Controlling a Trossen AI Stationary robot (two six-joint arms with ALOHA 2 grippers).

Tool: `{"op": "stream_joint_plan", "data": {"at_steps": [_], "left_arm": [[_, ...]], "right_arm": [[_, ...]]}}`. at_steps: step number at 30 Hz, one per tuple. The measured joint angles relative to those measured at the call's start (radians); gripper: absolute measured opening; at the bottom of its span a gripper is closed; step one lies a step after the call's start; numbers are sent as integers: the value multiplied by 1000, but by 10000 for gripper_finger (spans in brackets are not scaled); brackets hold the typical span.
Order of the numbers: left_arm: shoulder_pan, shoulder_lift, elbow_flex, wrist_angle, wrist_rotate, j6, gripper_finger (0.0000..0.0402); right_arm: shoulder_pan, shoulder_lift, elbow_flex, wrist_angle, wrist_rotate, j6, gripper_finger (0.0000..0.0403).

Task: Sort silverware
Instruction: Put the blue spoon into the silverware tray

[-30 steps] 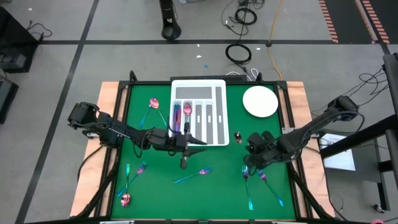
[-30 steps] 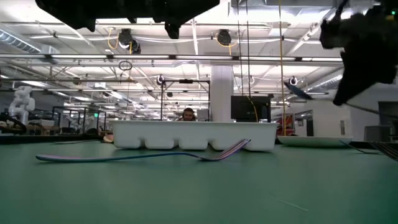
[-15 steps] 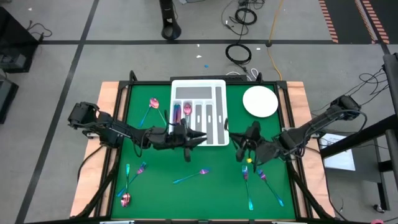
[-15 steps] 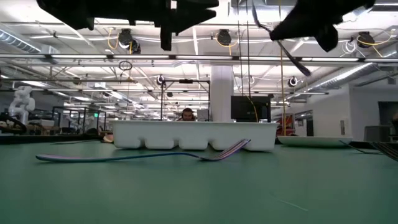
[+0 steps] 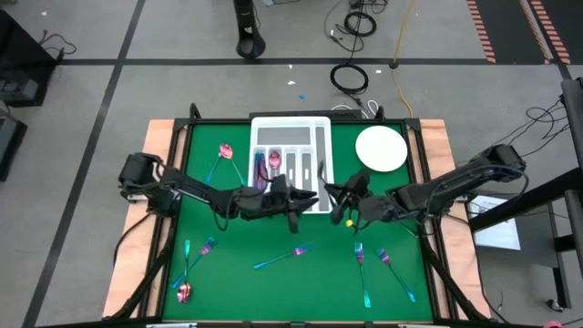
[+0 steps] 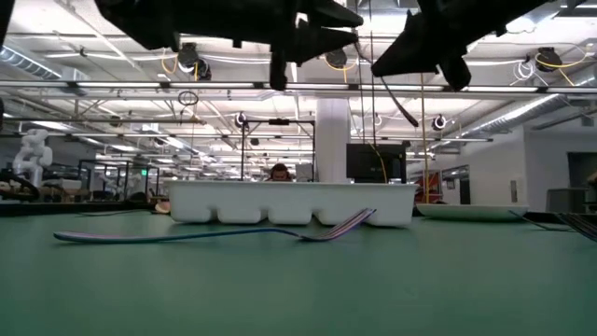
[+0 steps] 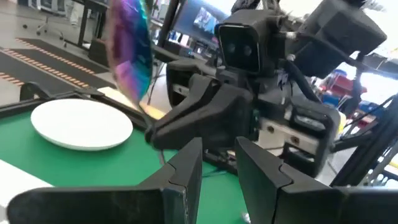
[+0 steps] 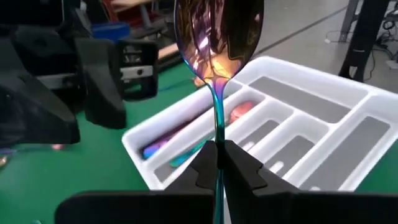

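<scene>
My right gripper (image 8: pixel 217 149) is shut on an iridescent spoon (image 8: pixel 217 31). It hovers by the near right corner of the white tray (image 5: pixel 290 123), and also shows in the high view (image 5: pixel 339 205). My left gripper (image 7: pixel 219 155) is open and empty, above the tray's near edge in the high view (image 5: pixel 305 202), facing the right gripper. A pink-bowled spoon and some blue-purple pieces (image 5: pixel 266 164) lie in the tray's left compartments. More silverware lies flat on the green mat: two pieces at the far left (image 5: pixel 219 157), several at the near left (image 5: pixel 193 264), one in the middle (image 5: pixel 282 258), several at the near right (image 5: pixel 378 269). My right gripper pinches the spoon's handle (image 8: pixel 217 127) between its two fingers. The spoon runs forward along the fingers, its bowl toward the tray. The fingers come about level from the table's right. The spoon is lifted clear of the mat and the tray.
A round white plate (image 5: pixel 381 148) sits at the far right of the mat. A fork (image 6: pixel 215 233) lies on the mat in front of the tray (image 6: pixel 289 201) in the low view. The two grippers are close together by the tray's near right corner.
My right gripper has carried the spoon through the air toward the table's left, from the right part of the mat to the tray's near right corner. My left gripper has shifted a little toward the table's right along the tray's near edge.
</scene>
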Motion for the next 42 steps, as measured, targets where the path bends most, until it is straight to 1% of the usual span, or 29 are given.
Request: {"op": "stream_joint_plan", "data": {"at_steps": [3, 9, 11, 14, 21, 26, 34, 42], "left_arm": [[1, 10, 17, -44, -21, -6, 98], [2, 9, 18, -52, -123, -9, 98], [2, 9, 18, -65, -147, -33, 98], [6, 9, 18, -87, -152, -59, 98], [6, 9, 18, -90, -157, -60, 98], [8, 9, 18, -91, -185, -60, 98], [10, 9, 18, -89, -188, -59, 98], [14, 9, 18, -90, -187, -58, 98]], "right_arm": [[1, 23, 0, 33, -2, -8, 0], [2, 58, 0, 91, -23, -18, 0], [2, 68, 0, 113, -22, -20, 0], [2, 86, -1, 139, -23, -41, 0], [0, 115, -1, 219, -22, -65, 0], [0, 116, -1, 236, -22, -71, 0], [0, 116, -1, 267, -25, -93, 0], [-1, 136, -1, 298, -50, -115, 0]]}}
